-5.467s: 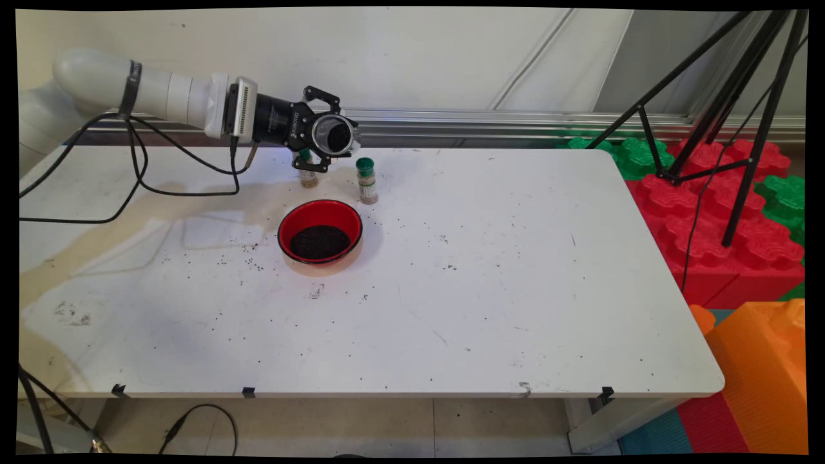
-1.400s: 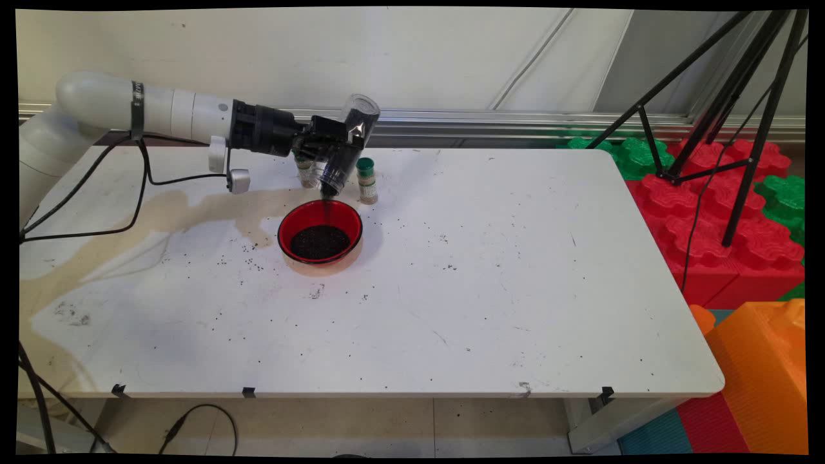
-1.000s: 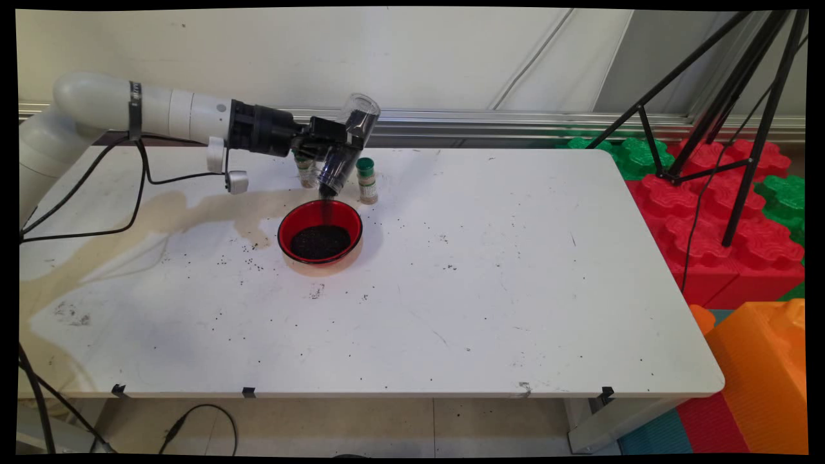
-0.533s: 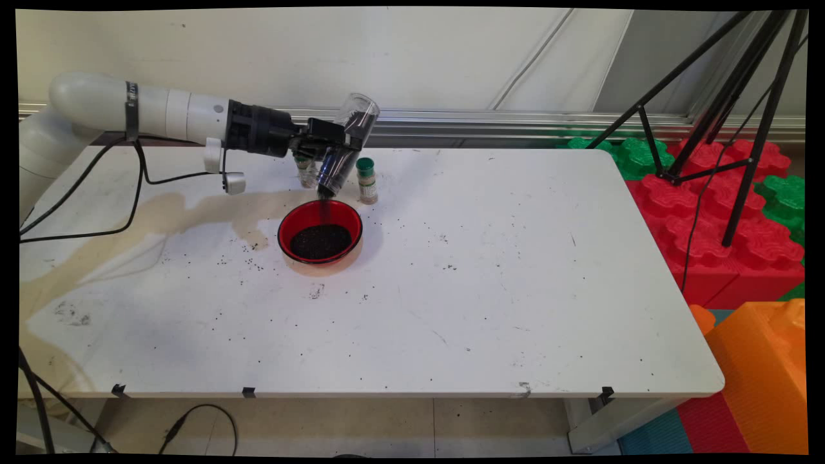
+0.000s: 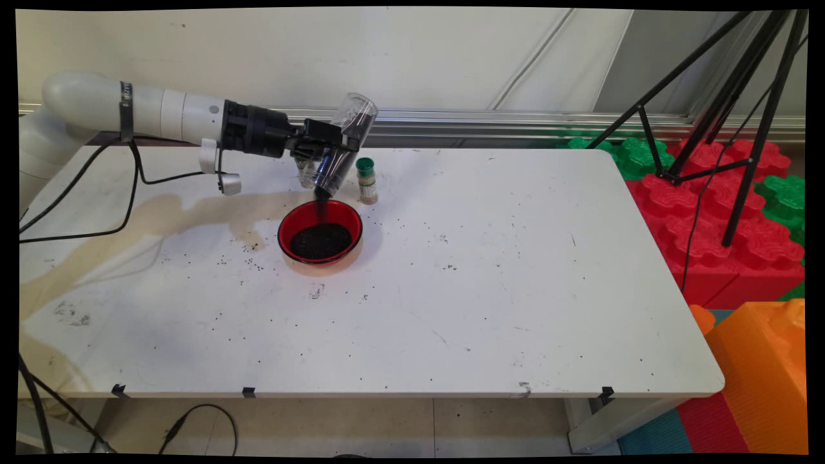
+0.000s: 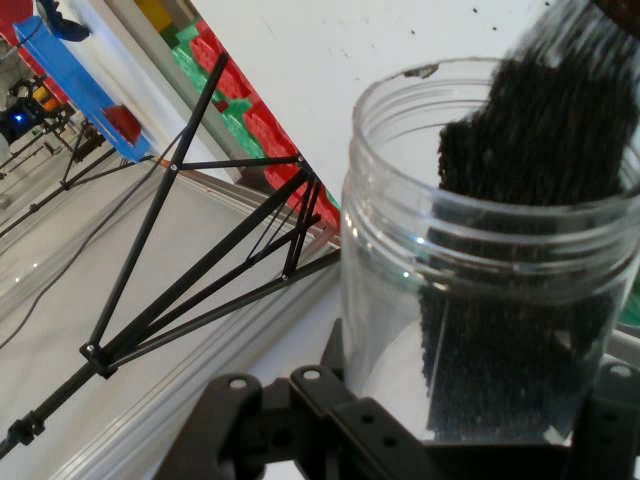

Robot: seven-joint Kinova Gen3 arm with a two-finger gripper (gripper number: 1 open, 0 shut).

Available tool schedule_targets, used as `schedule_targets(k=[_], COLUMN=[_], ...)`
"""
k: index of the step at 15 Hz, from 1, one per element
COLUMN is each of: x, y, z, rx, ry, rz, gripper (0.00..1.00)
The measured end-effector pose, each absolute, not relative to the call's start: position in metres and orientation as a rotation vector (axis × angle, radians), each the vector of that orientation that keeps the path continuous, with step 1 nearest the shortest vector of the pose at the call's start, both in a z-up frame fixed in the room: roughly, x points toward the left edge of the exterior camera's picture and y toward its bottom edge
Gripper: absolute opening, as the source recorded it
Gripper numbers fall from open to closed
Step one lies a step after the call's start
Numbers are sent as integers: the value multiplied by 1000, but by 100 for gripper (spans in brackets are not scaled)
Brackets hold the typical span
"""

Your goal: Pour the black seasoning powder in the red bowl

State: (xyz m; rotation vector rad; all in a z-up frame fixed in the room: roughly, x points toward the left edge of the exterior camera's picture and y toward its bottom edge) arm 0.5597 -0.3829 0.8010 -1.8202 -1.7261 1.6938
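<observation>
gripper at the end of the white arm reaches in from the left above the far part of the white table, its jaws clamped on a clear plastic jar that is tipped mouth-down toward the near side, base pointing up and to the right. dark granules fill the lower part of the jar and spill from its mouth in a thin stream into the red bowl directly below; the jar's mouth hangs just above the bowl's far rim, not touching it. the bowl sits on the table and holds a dark heap of the same granules in its middle. in the hand view the jar fills the right side, wide mouth away from the camera, the granules piled toward the mouth, with the black linkage gripping it at the bottom edge

just beside the jar, to its right, stands a small spice bottle with a green cap, upright on the table behind the bowl. a second small bottle stands partly hidden behind the gripper. scattered dark specks lie on the table around the bowl. black tripod legs stand past the table's right end over red and green foam blocks, and an orange block sits at the near right corner
</observation>
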Motion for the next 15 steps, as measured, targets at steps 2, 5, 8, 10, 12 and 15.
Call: schedule_targets(k=[2,5,8,10,12,15], x=[560,561,562,562,562,563], y=[-382,-381,-380,-379,-379,-378], z=[802,803,803,803,804,805], rx=[-1826,-1837,-1855,-1866,-1878,-1897], ry=[-1721,-1711,-1698,-1690,-1682,-1668], rz=[1698,1705,1714,1719,1726,1738], gripper=[0,0,0,0,0,0])
